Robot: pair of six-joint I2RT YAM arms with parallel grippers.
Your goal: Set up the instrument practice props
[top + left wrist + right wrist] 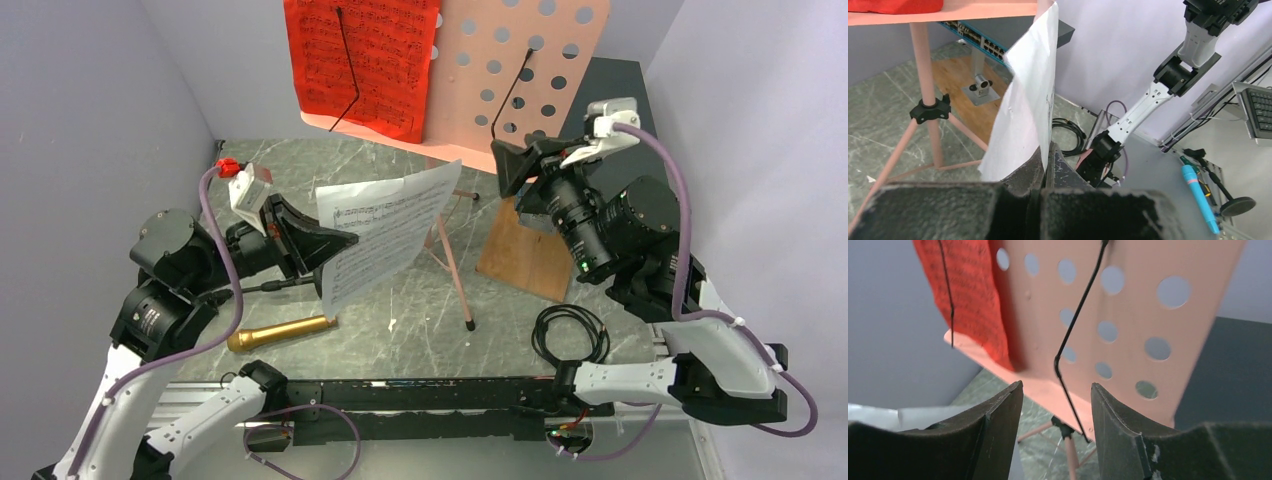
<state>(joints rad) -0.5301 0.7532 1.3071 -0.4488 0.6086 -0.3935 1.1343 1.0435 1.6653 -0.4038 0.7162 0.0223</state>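
Observation:
The pink perforated music stand [520,70] stands at the back on tripod legs [455,270]. A red music sheet [365,60] rests on its left half behind a black wire holder. My left gripper [335,245] is shut on the left edge of a white music sheet [385,235] and holds it upright in the air in front of the stand; the left wrist view shows the sheet [1023,110] pinched between the fingers [1048,155]. My right gripper [510,165] is open before the stand's bare right half, with the right wire holder [1075,325] seen between its jaws [1057,390]. The gold microphone [280,332] lies on the table near the left arm. A thin black rod [270,287] lies beside it; the mic stand's round base is hidden.
A dark box [610,90] stands on a wooden board [530,255] at the back right, behind the right arm. A black cable coil [570,335] lies at the front right. Purple walls close in the left, back and right sides.

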